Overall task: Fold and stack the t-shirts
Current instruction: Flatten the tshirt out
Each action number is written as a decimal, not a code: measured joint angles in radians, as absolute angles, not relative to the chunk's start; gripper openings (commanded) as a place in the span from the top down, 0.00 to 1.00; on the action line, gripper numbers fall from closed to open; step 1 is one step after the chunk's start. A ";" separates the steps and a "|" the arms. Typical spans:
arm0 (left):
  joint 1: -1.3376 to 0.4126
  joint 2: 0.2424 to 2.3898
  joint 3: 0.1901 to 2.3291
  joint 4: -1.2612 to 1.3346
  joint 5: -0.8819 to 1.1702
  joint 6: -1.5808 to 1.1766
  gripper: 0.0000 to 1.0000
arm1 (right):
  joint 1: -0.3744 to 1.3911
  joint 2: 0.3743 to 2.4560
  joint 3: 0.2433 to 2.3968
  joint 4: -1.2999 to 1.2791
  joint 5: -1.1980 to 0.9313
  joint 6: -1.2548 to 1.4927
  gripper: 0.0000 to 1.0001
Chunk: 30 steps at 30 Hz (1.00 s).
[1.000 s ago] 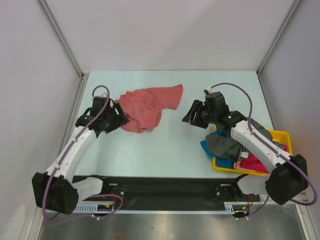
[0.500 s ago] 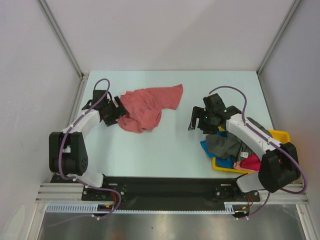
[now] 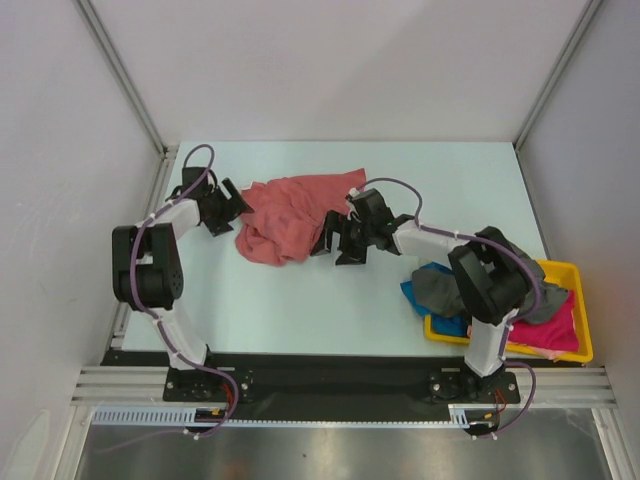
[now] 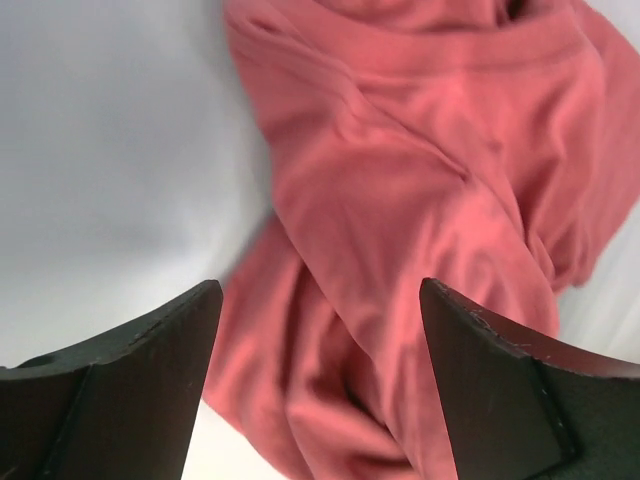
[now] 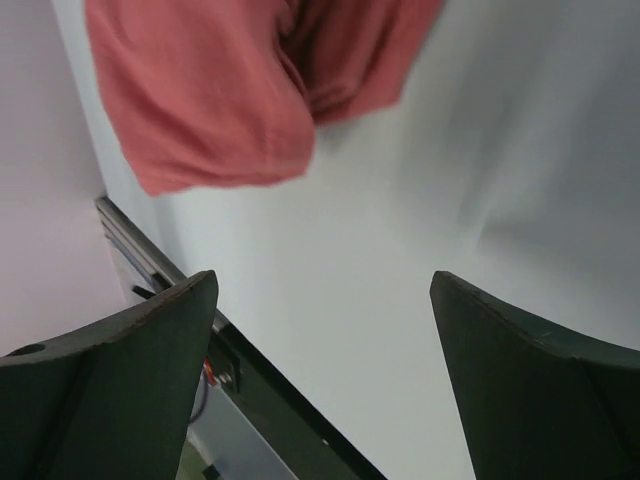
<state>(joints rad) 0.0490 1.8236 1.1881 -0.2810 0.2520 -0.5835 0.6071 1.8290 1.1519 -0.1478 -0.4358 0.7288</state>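
Note:
A crumpled salmon-red t-shirt (image 3: 292, 212) lies on the table at the back centre. My left gripper (image 3: 238, 203) is open at its left edge. In the left wrist view the red t-shirt (image 4: 400, 200) fills the space between and beyond the left gripper (image 4: 320, 385), and its fingers (image 4: 130, 390) stand wide apart. My right gripper (image 3: 335, 248) is open low at the shirt's right lower edge. In the right wrist view, bare table lies between the right gripper (image 5: 322, 380), and the red t-shirt (image 5: 210, 100) lies just ahead. Dark grey (image 3: 445, 285), blue (image 3: 412, 296) and magenta-pink (image 3: 556, 326) t-shirts are heaped at the right.
A yellow plastic tray (image 3: 574, 272) at the right front holds the heap of shirts, which spills over its left rim. White walls and metal posts bound the table. A black rail (image 3: 330, 375) runs along the near edge.
My right gripper has swung left from beside the tray to the red shirt's right edge. My left gripper has moved down and back to the shirt's left edge. The shirt's lower part lies as it did before.

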 measured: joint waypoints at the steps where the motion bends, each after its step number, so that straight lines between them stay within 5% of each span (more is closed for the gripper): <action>1: 0.057 1.848 1.202 -0.279 0.255 -0.583 0.16 | 0.611 1.853 1.172 -0.123 -0.443 0.742 0.10; 8: 0.076 1.961 1.277 -0.268 0.276 -0.583 0.23 | 0.647 1.975 1.297 0.017 -0.468 0.814 0.22; 14: 0.081 2.022 1.351 -0.253 0.292 -0.577 0.41 | 0.659 2.057 1.349 0.043 -0.480 0.846 0.35; 16: 0.084 2.039 1.372 -0.249 0.292 -0.575 0.53 | 0.657 2.090 1.384 0.032 -0.478 0.844 0.45; 20: 0.088 2.059 1.417 -0.250 0.292 -0.563 1.00 | 0.647 2.126 1.452 0.001 -0.467 0.832 0.93; 21: 0.088 2.061 1.427 -0.251 0.292 -0.557 1.00 | 0.643 2.128 1.472 -0.025 -0.461 0.829 1.00; 26: 0.088 2.011 1.429 -0.254 0.281 -0.548 1.00 | 0.616 2.114 1.576 -0.191 -0.388 0.740 1.00; 30: 0.081 1.769 1.304 -0.293 0.239 -0.548 1.00 | 0.598 2.008 1.616 -0.403 -0.286 0.626 1.00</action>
<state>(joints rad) 0.0807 1.7687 1.3041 -0.2932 0.2386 -0.5484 0.5980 2.0075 1.6161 -0.4030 -0.2855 0.6262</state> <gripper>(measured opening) 0.009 0.010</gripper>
